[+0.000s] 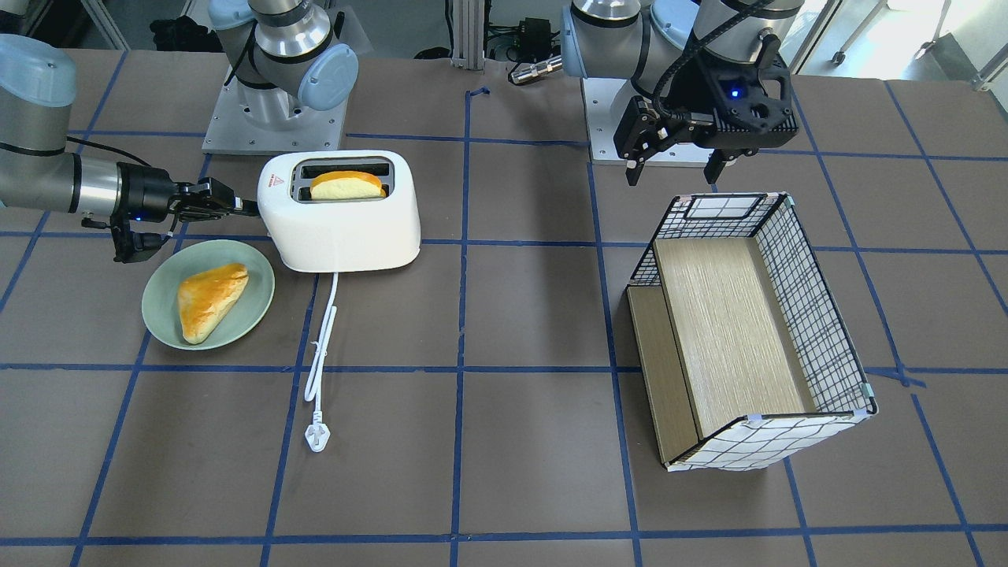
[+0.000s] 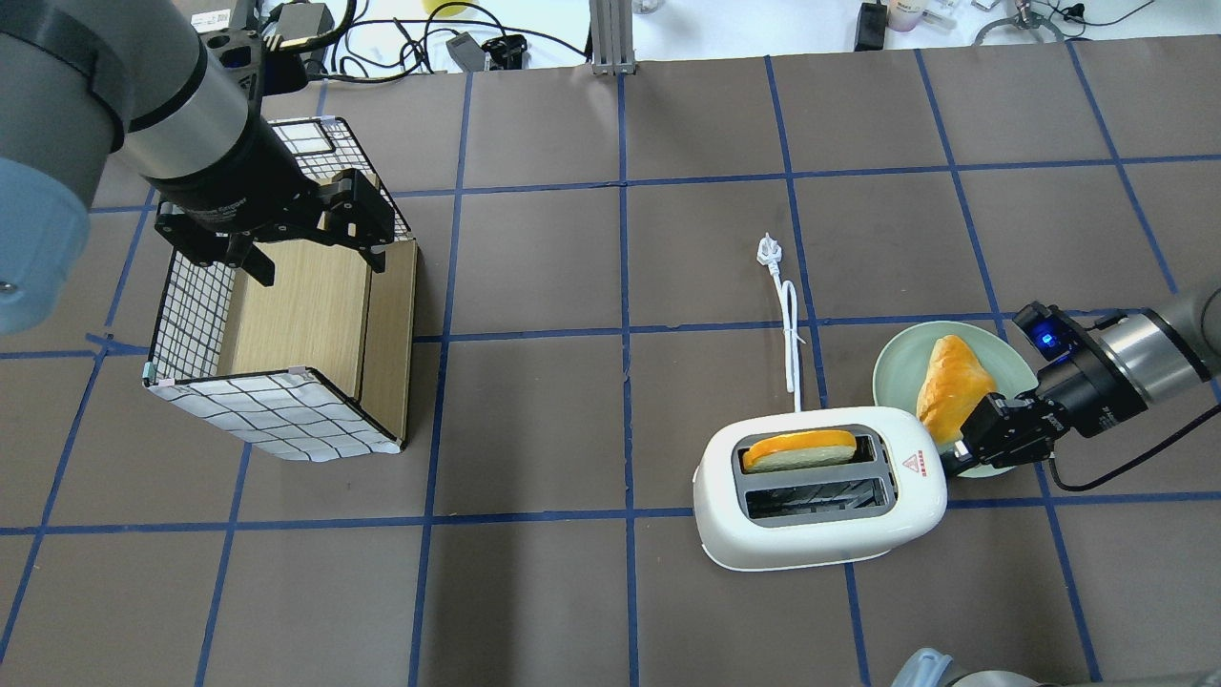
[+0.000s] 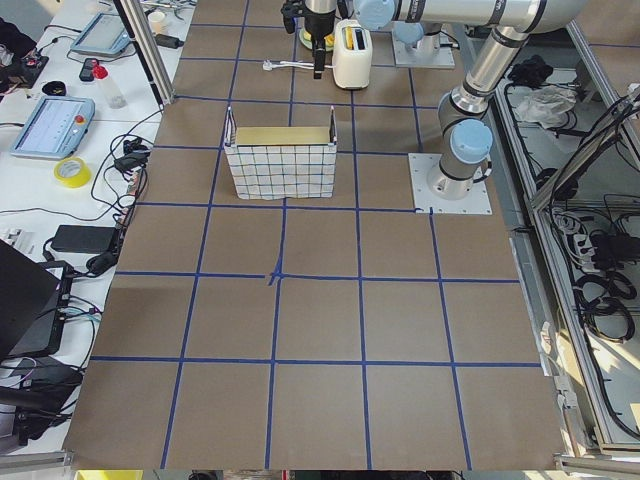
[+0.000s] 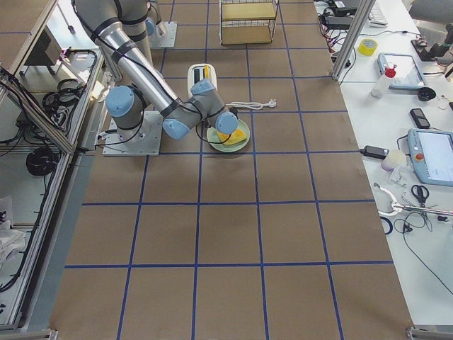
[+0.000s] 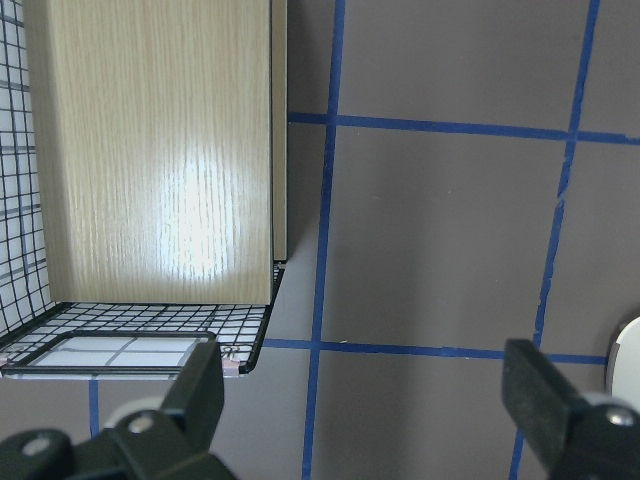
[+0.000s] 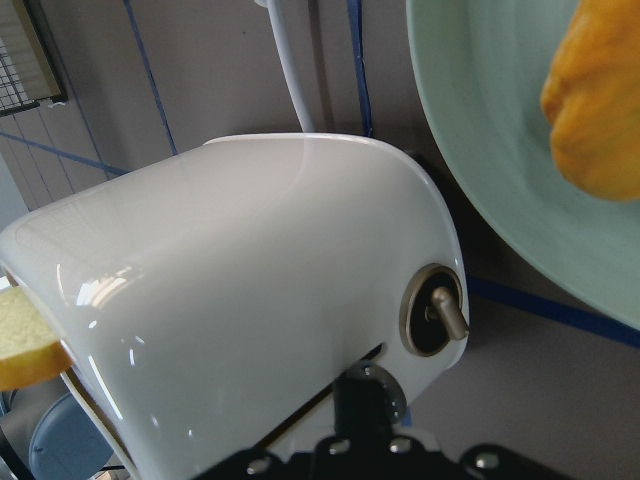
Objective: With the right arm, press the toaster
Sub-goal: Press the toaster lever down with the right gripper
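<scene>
The white toaster (image 1: 339, 224) stands on the table with a slice of bread (image 1: 346, 185) in one slot; its other slot is empty. My right gripper (image 1: 242, 207) reaches in slanting downward, its fingers together, the tips against the toaster's end (image 2: 920, 477). In the right wrist view the fingertips (image 6: 362, 395) sit at the lever slot below a round knob (image 6: 435, 312); the lever itself is hidden. My left gripper (image 1: 673, 169) is open and empty, hovering over the far edge of a wire basket (image 1: 811, 315).
A green plate (image 1: 157, 315) with a bread triangle (image 1: 211, 299) lies beside the toaster, under my right wrist. The toaster's white cord and plug (image 1: 317, 437) trail across the table. The basket (image 2: 277, 420) has a wooden insert.
</scene>
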{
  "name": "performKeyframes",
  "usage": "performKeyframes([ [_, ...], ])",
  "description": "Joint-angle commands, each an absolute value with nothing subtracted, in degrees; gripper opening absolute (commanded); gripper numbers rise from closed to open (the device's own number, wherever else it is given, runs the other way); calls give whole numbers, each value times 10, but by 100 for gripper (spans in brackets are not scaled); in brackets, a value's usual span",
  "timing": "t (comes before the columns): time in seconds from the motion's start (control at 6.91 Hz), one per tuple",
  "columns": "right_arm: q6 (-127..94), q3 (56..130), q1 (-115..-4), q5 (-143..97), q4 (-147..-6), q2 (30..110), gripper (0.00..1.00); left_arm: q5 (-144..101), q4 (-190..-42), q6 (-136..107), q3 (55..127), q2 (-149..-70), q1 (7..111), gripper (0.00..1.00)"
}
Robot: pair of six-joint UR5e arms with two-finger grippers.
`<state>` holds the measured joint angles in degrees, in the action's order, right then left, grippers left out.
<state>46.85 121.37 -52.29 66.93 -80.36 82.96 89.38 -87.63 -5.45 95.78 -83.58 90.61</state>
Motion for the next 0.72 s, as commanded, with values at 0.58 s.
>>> performKeyframes([
  [0.58,409,1158,-523,678,-770,843,17,894,-876,-54,957,-836,906,100],
])
